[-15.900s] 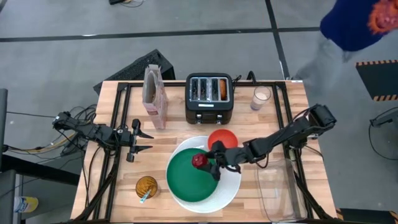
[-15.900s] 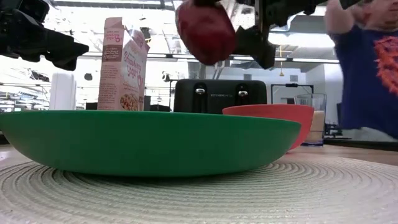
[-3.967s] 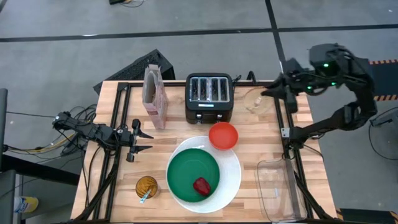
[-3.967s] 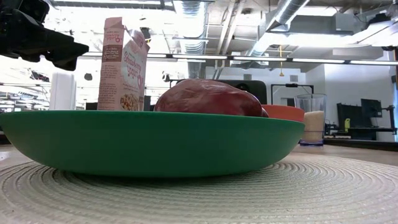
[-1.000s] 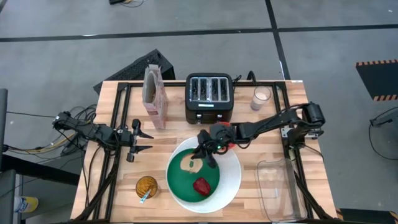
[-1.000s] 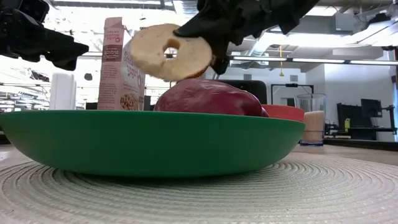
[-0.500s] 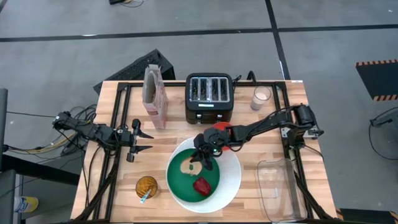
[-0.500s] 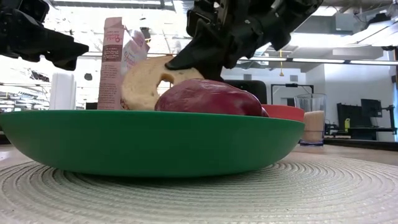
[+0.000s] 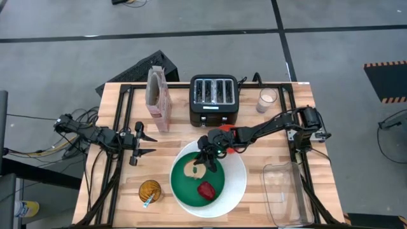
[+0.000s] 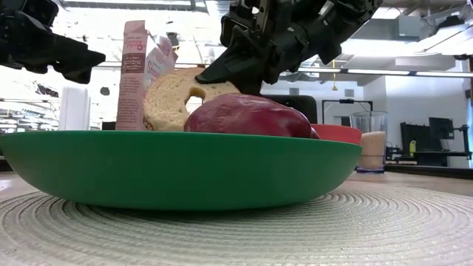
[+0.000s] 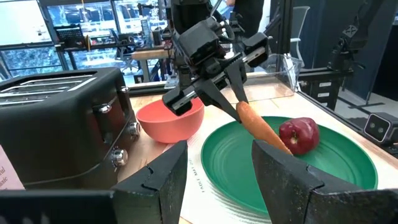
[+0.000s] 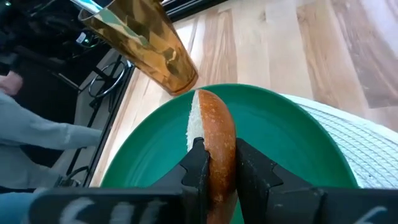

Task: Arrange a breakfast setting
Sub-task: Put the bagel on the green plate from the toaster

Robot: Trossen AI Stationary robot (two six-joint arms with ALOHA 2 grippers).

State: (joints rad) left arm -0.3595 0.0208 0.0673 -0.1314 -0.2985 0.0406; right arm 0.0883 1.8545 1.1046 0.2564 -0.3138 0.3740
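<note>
A green plate point(image 9: 191, 187) lies on a large white round woven mat point(image 9: 238, 181). A small red fruit point(image 9: 205, 189) rests in the plate. My right gripper point(image 9: 203, 160) is over the plate's far part, shut on a bagel half point(image 9: 193, 170). The red-orange bowl point(image 9: 234, 135) stands behind the plate, partly under the right arm. The pinkish cereal box point(image 9: 158, 98) stands at the far left. A blue-handled spoon sits in an amber cup point(image 9: 150, 191). My left gripper point(image 9: 145, 145) waits open at the table's left. My right gripper pinches the bagel half point(image 12: 214, 134) between its two fingers point(image 12: 196, 163), one on the cut face and one on the crust, at the rim nearest the wrist. The fingers slant down from the table's far right. The bagel stands on edge, tilted; its low end point(image 10: 166, 111) dips behind the green plate's rim.
A black toaster point(image 9: 214, 98) stands at the far middle, with a glass of milk point(image 9: 267, 100) to its right. A clear plastic container point(image 9: 280, 191) lies at the near right edge. Bare wood shows between the cereal box and the amber cup.
My right gripper has come down and a little toward the table's left and near edges, still shut on the bagel half. The bagel was held clear above the green plate; its low end now sits down inside the plate, beside the red fruit.
</note>
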